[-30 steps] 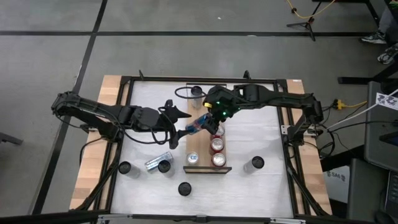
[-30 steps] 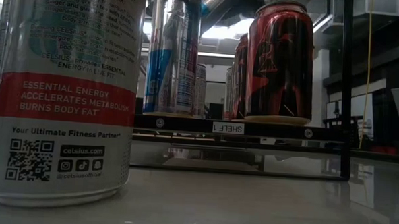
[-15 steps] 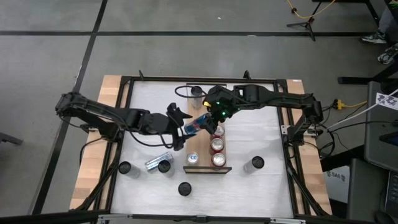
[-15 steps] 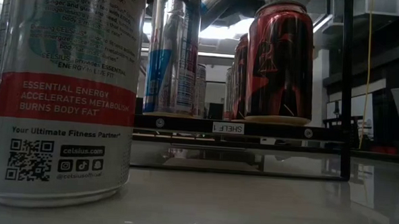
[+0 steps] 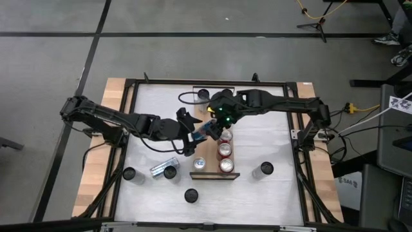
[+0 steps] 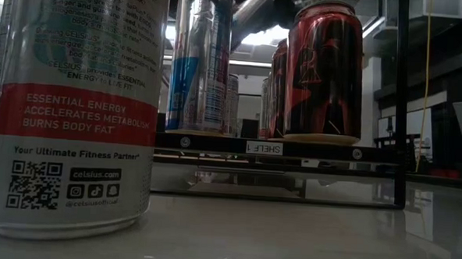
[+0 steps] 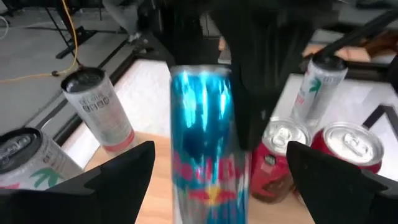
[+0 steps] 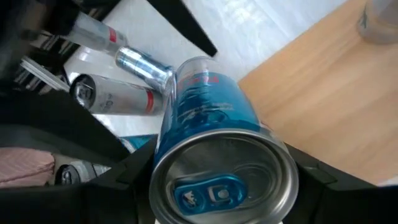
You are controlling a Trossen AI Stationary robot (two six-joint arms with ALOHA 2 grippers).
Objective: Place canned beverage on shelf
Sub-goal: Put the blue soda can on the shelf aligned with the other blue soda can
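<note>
The right gripper (image 5: 214, 125) has its fingers clamped on the blue can (image 5: 205, 129), holding it tilted over the middle of the shelf (image 5: 207, 149). The left gripper (image 5: 190, 133) sits just left of the can, fingers spread wide on either side, not touching. Four cans stand at the shelf's near end: three red cans (image 5: 225, 150) right, a silver can (image 5: 199, 164) left.
</note>
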